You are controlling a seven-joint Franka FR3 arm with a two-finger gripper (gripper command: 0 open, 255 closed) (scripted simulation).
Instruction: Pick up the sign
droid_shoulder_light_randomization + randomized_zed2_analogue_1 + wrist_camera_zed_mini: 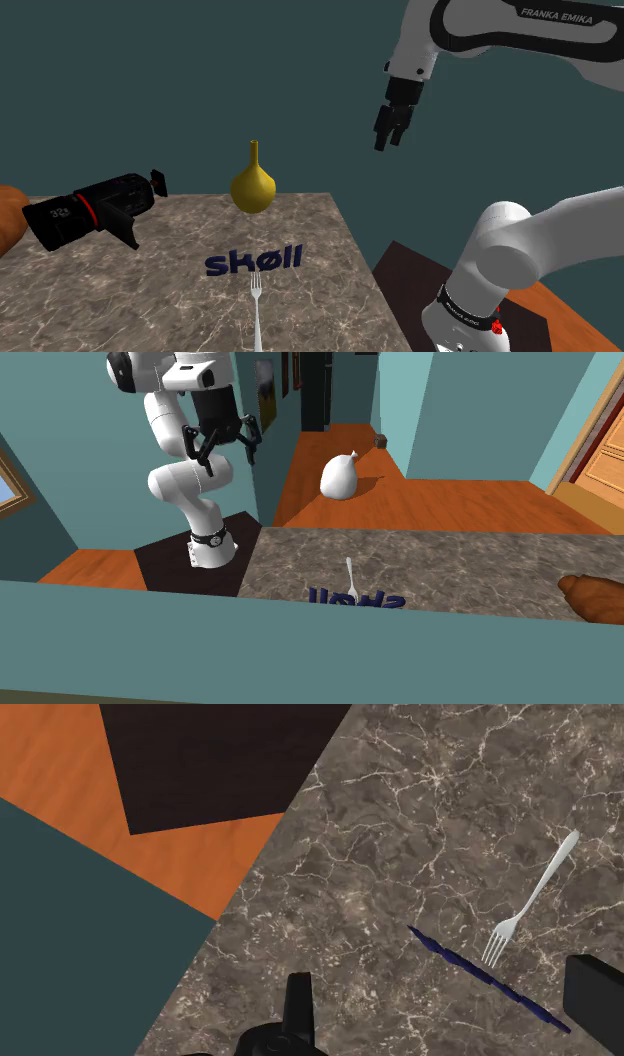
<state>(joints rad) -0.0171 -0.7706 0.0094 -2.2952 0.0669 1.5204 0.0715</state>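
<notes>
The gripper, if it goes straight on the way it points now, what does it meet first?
Probably the bare marble tabletop near its edge, short of the blue sign and the fork. The gripper points down; nothing lies between, though depth is unclear.

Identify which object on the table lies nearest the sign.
The white fork: its tines point at the blue sign, right beside it; the yellow vase and black camera sit farther off.
</notes>
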